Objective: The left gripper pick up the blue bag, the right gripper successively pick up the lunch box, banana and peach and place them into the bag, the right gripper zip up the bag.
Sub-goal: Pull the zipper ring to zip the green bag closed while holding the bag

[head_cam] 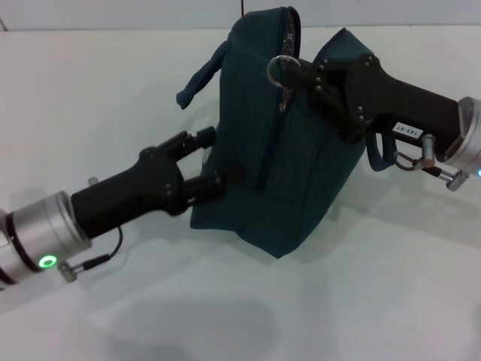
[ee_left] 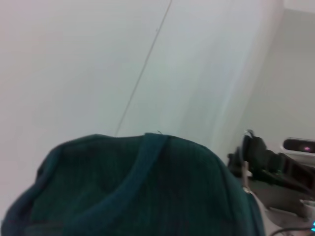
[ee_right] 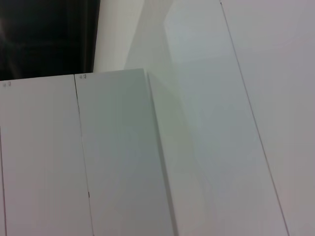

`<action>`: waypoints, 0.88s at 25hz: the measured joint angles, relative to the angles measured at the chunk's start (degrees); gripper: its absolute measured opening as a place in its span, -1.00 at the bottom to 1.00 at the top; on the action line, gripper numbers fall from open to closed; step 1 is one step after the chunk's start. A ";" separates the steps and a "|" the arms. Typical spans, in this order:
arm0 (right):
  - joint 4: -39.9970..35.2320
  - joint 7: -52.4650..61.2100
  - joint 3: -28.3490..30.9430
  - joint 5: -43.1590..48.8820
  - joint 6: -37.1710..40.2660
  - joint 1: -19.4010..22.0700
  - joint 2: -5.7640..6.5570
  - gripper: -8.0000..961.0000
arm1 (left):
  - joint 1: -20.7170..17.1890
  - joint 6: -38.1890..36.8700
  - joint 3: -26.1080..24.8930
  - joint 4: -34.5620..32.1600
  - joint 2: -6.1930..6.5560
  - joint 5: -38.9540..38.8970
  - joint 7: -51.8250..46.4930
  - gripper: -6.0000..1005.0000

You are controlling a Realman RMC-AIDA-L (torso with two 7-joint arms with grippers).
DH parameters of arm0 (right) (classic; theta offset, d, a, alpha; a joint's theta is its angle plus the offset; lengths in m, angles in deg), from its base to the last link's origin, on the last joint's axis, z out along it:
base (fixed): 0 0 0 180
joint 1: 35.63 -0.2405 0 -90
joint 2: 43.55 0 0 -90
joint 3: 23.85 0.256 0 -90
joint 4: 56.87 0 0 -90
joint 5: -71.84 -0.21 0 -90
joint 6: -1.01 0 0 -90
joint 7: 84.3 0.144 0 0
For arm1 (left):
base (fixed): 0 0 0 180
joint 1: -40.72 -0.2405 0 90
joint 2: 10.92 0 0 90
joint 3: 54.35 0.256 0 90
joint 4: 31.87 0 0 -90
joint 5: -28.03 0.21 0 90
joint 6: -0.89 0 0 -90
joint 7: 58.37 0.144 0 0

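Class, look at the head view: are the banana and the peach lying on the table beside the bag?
No: only the blue bag, between the left gripper and right gripper, shows on the table.

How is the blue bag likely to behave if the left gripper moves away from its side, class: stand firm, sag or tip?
The blue bag is fabric and creased, so it would probably sag rather than hold shape. It stands tilted while the left gripper is open beside it and the right gripper is at the zipper ring, so it may tip.

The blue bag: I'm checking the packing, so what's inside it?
Inside the blue bag, only a sliver of silver lining shows at the top opening; the fabric covers any contents.
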State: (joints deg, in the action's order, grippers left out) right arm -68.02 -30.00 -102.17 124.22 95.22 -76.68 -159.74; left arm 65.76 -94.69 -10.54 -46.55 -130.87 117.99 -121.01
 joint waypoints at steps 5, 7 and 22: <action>-0.01 -0.07 0.01 -0.40 -0.08 -0.02 0.00 -0.97 | 1.59 2.51 0.05 0.89 -0.03 -2.27 0.05 0.77; -0.01 -0.08 -0.08 -0.61 -0.09 -0.09 0.00 -0.97 | 1.89 2.89 0.19 0.91 0.02 -2.32 0.06 0.77; -0.01 -0.13 -0.45 -1.45 -0.09 0.44 0.00 -0.97 | 2.04 2.84 0.40 0.97 0.04 -2.25 1.63 -0.11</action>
State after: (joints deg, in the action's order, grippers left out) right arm -68.03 -30.13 -102.61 122.77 95.13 -76.23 -159.74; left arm 67.80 -91.86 -10.14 -45.58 -130.83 115.74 -119.38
